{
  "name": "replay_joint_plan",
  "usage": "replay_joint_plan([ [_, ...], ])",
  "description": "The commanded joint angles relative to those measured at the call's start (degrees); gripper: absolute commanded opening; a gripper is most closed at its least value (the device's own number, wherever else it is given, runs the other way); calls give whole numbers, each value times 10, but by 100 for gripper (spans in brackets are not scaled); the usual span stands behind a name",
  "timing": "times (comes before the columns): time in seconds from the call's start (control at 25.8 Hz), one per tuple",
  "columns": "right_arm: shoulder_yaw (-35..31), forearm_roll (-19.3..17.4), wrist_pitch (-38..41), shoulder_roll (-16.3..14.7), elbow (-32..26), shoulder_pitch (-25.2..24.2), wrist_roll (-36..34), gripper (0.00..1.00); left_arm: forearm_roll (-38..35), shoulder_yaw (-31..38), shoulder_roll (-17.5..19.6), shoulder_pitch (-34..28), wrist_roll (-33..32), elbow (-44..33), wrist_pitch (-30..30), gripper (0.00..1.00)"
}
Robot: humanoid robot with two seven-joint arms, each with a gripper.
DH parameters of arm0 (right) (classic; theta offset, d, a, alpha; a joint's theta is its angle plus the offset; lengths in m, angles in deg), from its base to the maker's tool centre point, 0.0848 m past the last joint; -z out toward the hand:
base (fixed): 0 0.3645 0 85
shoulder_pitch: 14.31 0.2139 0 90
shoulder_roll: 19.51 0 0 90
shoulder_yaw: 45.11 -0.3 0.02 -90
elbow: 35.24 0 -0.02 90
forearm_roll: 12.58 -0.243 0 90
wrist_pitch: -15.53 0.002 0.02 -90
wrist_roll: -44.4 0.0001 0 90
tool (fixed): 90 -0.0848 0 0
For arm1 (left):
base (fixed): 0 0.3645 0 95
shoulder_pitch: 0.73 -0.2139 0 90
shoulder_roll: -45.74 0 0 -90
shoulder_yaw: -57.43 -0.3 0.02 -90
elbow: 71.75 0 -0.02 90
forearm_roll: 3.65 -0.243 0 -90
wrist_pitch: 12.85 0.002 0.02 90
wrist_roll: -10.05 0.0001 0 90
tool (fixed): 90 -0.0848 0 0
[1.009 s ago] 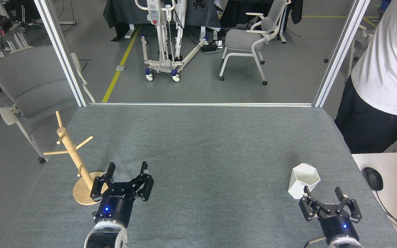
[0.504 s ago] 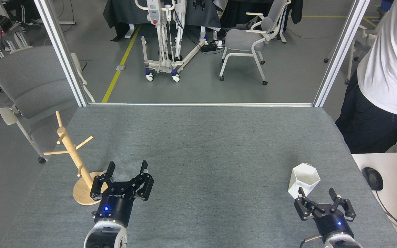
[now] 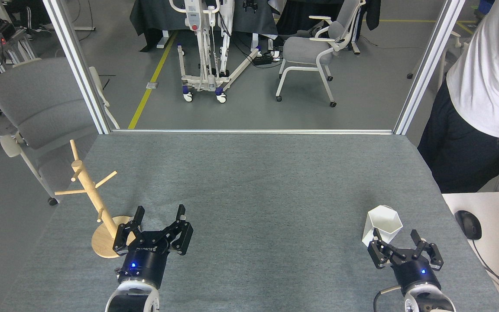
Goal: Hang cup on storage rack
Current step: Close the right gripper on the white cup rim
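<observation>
We see the cup (image 3: pixel 383 228) standing upright on the grey table (image 3: pixel 258 190), near its right front corner, rim facing up. Our right gripper (image 3: pixel 396 236) sits just in front of it with its fingers spread apart, the left fingertip overlapping the cup's lower wall; we cannot tell whether it touches. Nothing is held. The rack (image 3: pixel 92 203) stands at the table's left edge, well apart from the cup, its pegs bare. Our left gripper (image 3: pixel 159 213) rests just right of the rack's round base, fingers wide apart and empty. A person (image 3: pixel 479 95) in a white shirt stands beyond the right edge, beside a mouse (image 3: pixel 468 224).
</observation>
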Motion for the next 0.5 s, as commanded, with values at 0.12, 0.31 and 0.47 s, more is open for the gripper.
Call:
replay_joint_plan([
  [0.12, 2, 0, 0, 3, 23, 18, -2, 100, 0, 0, 1, -2, 0, 0, 1, 99],
  [0.31, 13, 0, -2, 3, 40, 37, -2, 100, 0, 0, 0, -2, 0, -2, 2, 99],
  [0.47, 15, 0, -2, 5, 57, 49, -2, 100, 0, 0, 0, -2, 0, -2, 2, 99],
])
